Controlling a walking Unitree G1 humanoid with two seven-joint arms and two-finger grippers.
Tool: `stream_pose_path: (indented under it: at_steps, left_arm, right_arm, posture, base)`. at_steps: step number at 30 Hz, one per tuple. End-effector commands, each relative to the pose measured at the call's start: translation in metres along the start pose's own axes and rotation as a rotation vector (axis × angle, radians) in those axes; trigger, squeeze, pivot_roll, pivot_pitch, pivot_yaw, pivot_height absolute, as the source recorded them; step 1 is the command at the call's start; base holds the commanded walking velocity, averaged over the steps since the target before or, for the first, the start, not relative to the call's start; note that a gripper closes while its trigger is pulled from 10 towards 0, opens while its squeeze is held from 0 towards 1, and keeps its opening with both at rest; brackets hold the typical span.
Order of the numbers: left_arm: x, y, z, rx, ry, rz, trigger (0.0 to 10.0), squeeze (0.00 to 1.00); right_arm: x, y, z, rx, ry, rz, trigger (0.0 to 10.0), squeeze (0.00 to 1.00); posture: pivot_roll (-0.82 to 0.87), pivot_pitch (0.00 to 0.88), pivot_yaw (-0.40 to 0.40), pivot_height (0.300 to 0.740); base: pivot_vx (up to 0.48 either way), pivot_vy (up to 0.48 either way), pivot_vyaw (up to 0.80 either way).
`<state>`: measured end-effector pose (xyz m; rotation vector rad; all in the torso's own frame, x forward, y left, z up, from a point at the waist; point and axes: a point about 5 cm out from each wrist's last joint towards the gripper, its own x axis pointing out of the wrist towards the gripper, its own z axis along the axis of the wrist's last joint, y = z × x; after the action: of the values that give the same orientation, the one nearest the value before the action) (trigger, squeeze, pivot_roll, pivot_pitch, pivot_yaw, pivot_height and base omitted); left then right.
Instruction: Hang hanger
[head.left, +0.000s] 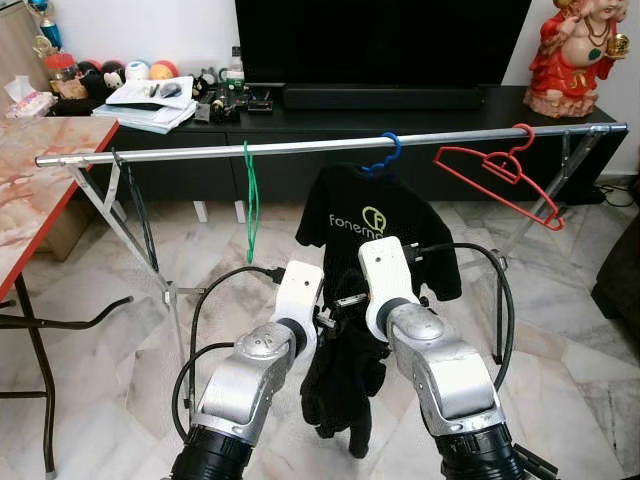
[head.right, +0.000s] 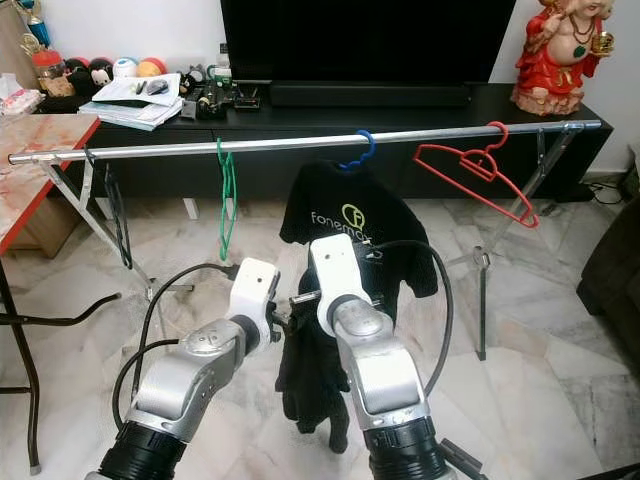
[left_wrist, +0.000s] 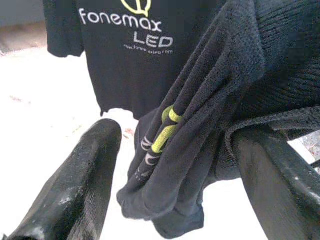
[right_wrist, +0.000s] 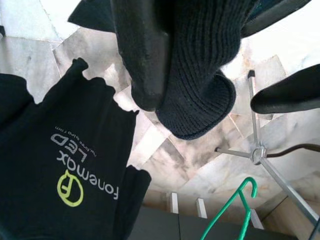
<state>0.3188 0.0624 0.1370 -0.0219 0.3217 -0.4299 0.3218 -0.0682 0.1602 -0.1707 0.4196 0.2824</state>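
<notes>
**Holding a dark garment below the rail, ready to lift**

Steering this from the head views, I have both arms raised in front of the chest with a black garment (head.left: 345, 385) bunched between them, drooping toward the marble floor (head.left: 560, 350). I cannot make out a hanger inside it, so I judge the hook is buried in the fabric or hidden by the wrists.

The steel rail (head.left: 300, 146) runs across at 12 o'clock, well above the grippers. It carries a green hanger (head.left: 250, 200) at about 11 o'clock, a black printed T-shirt (head.left: 375, 225) on a blue hanger (head.left: 385, 155) straight ahead, and an empty red hanger (head.left: 500, 170) at 1 o'clock.

To do this well I would raise both arms together, keep the load level, and aim for the bare stretch of rail between the green hanger and the T-shirt, clearing the rail before lowering onto it. Snagging the hung shirt is the risk.

The left gripper (left_wrist: 170, 165) stands wide open, its fingers (left_wrist: 80, 185) either side of a folded wad of cloth; one finger touches the fabric, the other stands apart. The right gripper (right_wrist: 200, 65) looks partly open with ribbed knit cloth draped over and between its fingers; whether it truly pinches it I cannot tell.
</notes>
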Motion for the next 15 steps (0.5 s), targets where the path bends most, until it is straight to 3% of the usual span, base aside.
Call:
stream_pose_path:
  at_steps: [1,7,15]
  left_arm:
    - [0.000,0.000,-0.006,0.015,0.053,-0.011,10.0,0.00]
    - [-0.003,-0.009,-0.006,0.043,0.049,-0.097,10.0,0.00]
    - [-0.001,-0.014,0.001,-0.017,0.014,-0.111,10.0,0.00]
  right_arm:
    - [-0.006,0.003,0.010,-0.006,-0.052,0.018,10.0,0.00]
    - [-0.007,0.007,0.012,-0.050,-0.059,0.048,10.0,0.00]
    - [-0.009,0.014,0.014,-0.141,-0.069,0.083,10.0,0.00]
  posture:
    - [-0.06,0.091,0.004,0.740]
    - [-0.06,0.089,0.004,0.740]
    - [-0.06,0.083,0.002,0.740]
  base:
    - [0.000,0.000,0.00]
    - [0.000,0.000,0.00]
    - [0.000,0.000,0.00]
